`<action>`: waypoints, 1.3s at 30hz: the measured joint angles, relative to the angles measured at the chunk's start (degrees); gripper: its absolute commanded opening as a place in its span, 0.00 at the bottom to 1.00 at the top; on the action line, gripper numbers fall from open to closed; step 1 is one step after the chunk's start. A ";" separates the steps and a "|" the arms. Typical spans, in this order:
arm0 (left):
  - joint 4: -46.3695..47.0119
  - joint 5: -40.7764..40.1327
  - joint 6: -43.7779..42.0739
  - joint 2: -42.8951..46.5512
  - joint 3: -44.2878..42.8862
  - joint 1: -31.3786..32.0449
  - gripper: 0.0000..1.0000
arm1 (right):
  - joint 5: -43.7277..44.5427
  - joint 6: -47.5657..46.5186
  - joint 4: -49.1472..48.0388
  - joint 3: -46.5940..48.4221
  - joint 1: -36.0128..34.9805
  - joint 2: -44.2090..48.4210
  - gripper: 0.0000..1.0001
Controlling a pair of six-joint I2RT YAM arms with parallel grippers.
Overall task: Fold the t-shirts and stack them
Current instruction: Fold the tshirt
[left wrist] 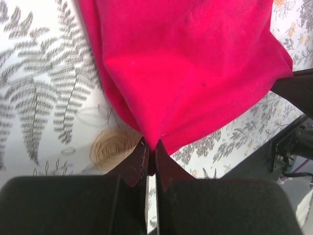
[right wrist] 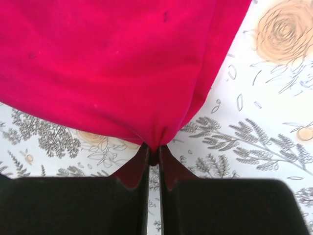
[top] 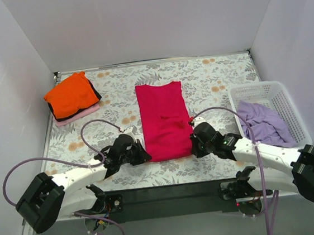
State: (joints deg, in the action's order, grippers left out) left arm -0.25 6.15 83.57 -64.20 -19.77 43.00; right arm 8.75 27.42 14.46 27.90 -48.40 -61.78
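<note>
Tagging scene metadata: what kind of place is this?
Probably a lab robot cell, not a home: plain white walls enclose the floral-covered table; left arm and right arm bolted at its edge.

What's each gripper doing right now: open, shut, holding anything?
Left gripper: shut on the near-left corner of the crimson t-shirt.
Right gripper: shut on the same shirt's near-right corner.

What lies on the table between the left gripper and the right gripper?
The near edge of the crimson-magenta t-shirt runs between the left gripper and the right gripper, each shut on a corner; the top external view shows this.
</note>
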 measured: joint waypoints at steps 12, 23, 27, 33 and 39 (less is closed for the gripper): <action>1.75 -5.79 -7.43 -10.62 -16.48 -2.27 0.00 | 5.20 -6.99 -0.17 18.82 4.83 -8.39 0.01; 1.95 -3.93 -12.79 -14.34 -25.03 -11.74 0.00 | 3.56 -12.76 -1.31 30.05 10.97 -17.51 0.01; 1.60 -2.67 -13.92 -16.87 -27.36 -13.44 0.00 | 2.25 -14.43 -1.33 33.57 12.76 -20.57 0.01; 1.14 -1.18 -15.43 -22.18 -32.76 -15.39 0.00 | 0.07 -16.33 -1.42 38.86 15.21 -25.88 0.01; 0.63 0.11 -16.39 -26.18 -37.00 -17.33 0.00 | -2.01 -17.55 -1.49 44.28 17.49 -31.43 0.01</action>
State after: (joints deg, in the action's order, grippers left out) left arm 0.38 6.26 67.18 -90.39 -56.77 25.67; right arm 6.74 9.87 12.97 72.18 -30.92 -93.21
